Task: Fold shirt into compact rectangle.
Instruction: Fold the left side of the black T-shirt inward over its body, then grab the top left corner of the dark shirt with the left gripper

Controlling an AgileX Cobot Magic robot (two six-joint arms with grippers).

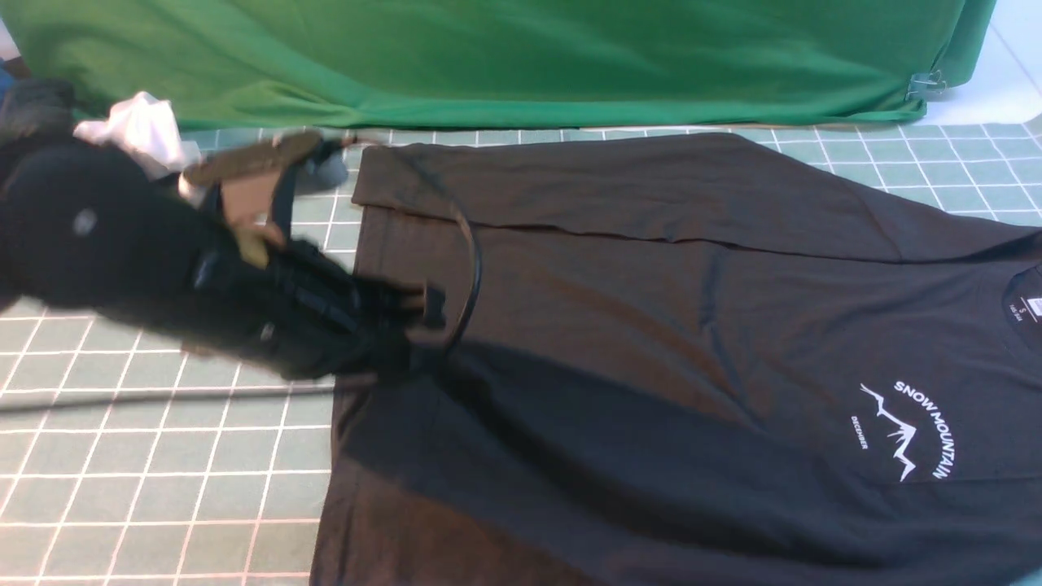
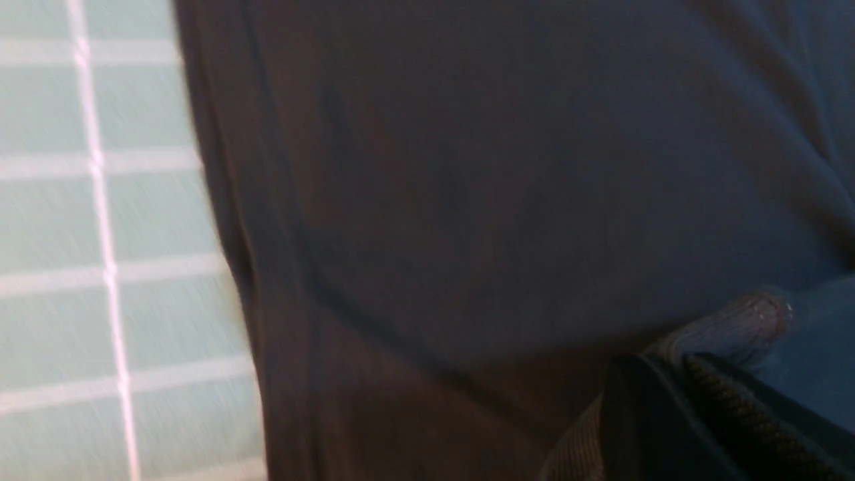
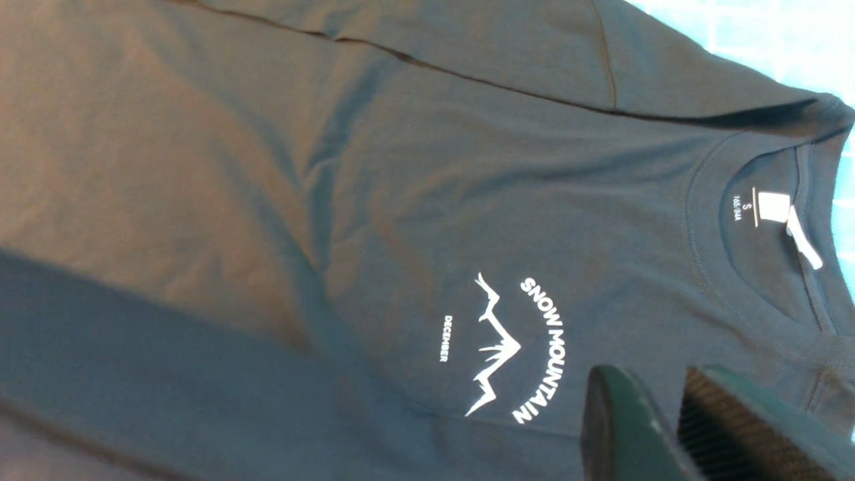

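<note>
The black shirt point(image 1: 651, 325) lies spread on the mat, neck to the right, with its far side folded in over the body. Its white "SNOW MOUNTAIN" print point(image 1: 912, 431) and white neck label point(image 3: 775, 207) face up. My left gripper point(image 1: 427, 313) hangs over the shirt's left end, blurred. In the left wrist view the left gripper point(image 2: 674, 374) is shut on a bit of dark cloth, above the shirt body point(image 2: 501, 200). The right arm does not show in the front view. My right gripper point(image 3: 661, 394) hovers open and empty beside the print point(image 3: 514, 347).
The green gridded cutting mat point(image 1: 163, 456) lies under everything. A green cloth backdrop point(image 1: 488, 57) hangs along the far edge, held by a metal clip point(image 1: 924, 84). A white cloth point(image 1: 142, 130) sits bunched with a dark cloth point(image 1: 32, 106) at the far left.
</note>
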